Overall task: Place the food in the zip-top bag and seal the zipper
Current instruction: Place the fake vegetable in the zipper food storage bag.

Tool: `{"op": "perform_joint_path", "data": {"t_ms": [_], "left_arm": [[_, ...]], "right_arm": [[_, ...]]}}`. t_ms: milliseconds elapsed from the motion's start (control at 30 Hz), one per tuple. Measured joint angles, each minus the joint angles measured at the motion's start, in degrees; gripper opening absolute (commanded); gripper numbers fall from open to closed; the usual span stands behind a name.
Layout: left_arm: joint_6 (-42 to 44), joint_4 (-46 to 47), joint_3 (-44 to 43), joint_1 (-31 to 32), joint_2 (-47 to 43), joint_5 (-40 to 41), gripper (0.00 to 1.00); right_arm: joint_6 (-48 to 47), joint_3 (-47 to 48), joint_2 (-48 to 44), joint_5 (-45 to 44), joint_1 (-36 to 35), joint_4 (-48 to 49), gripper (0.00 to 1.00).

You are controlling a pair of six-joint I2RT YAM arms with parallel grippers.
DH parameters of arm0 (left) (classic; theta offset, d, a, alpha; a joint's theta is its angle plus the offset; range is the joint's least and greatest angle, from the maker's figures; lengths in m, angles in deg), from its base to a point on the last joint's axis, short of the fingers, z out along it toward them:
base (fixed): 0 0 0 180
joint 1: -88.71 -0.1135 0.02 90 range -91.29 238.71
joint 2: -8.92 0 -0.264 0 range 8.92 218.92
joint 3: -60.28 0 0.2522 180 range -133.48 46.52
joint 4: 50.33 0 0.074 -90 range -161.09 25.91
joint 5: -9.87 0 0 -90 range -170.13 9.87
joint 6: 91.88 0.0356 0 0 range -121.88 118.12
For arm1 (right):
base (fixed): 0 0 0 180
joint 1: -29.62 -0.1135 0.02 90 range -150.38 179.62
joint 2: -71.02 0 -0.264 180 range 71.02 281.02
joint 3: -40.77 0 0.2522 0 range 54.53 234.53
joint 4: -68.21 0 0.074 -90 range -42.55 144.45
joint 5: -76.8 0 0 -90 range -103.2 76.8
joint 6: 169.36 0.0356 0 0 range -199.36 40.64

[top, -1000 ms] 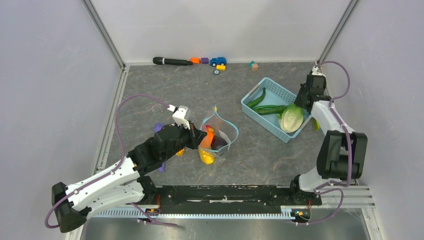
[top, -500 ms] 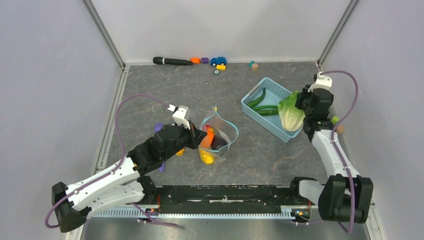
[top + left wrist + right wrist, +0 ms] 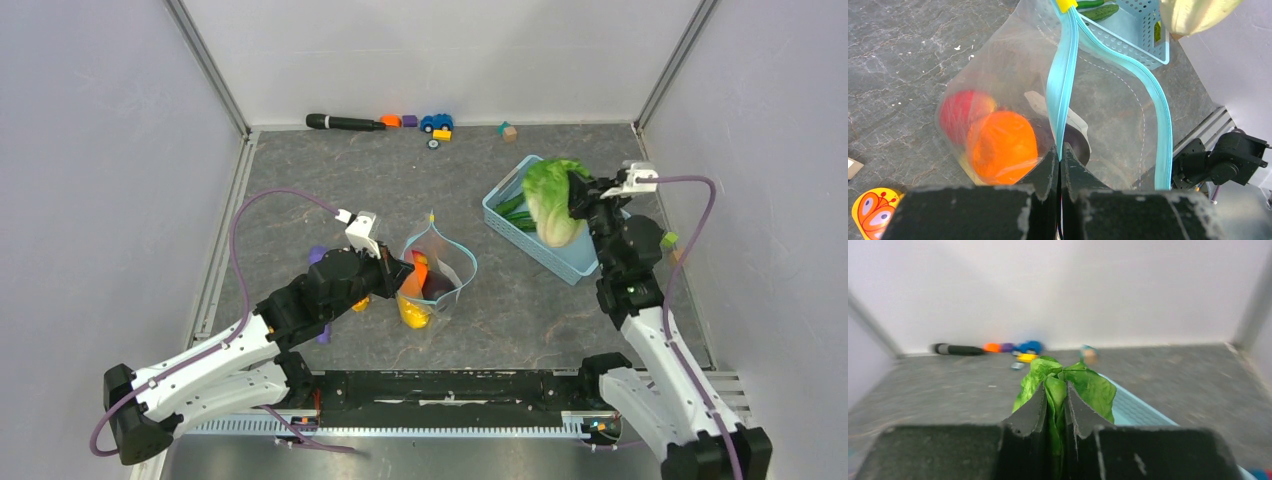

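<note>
The clear zip-top bag [image 3: 435,280] stands open mid-table, its teal zipper [image 3: 1060,85] spread into a loop. Inside show an orange [image 3: 1000,145], a red fruit [image 3: 960,107], a dark eggplant [image 3: 1073,142] and a yellow mango [image 3: 412,312]. My left gripper [image 3: 398,270] is shut on the near side of the zipper strip, as the left wrist view [image 3: 1059,152] shows. My right gripper [image 3: 578,195] is shut on the green lettuce [image 3: 548,200], holding it in the air above the basket; its leaves are pinched in the right wrist view [image 3: 1057,397]. Long green cucumbers [image 3: 515,212] lie in the basket.
The light-blue lattice basket [image 3: 575,262] sits at the right. A black stick [image 3: 343,122], small toy blocks and a toy car [image 3: 435,123] lie along the back wall. Purple pieces [image 3: 316,255] and a butterfly card [image 3: 870,210] lie by the left arm.
My right gripper has lifted the lettuce out of the basket and carried it up and leftward. The left gripper and the bag have not moved.
</note>
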Motion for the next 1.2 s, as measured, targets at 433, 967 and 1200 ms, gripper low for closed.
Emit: {"op": "perform_joint_path", "data": {"t_ms": [433,967,1200], "left_arm": [[0.0,0.4,0.0,0.0,0.2,-0.5,0.02],[0.0,0.3,0.0,0.0,-0.8,0.0,0.02],[0.0,0.3,0.0,0.0,-1.3,0.3,0.02]], "right_arm": [[0.4,0.0,-0.1,2.6,-27.7,6.5,0.00],[-8.5,10.4,8.9,-2.4,-47.6,16.4,0.00],[-9.4,5.2,10.4,-7.5,-53.3,22.5,0.00]]}}
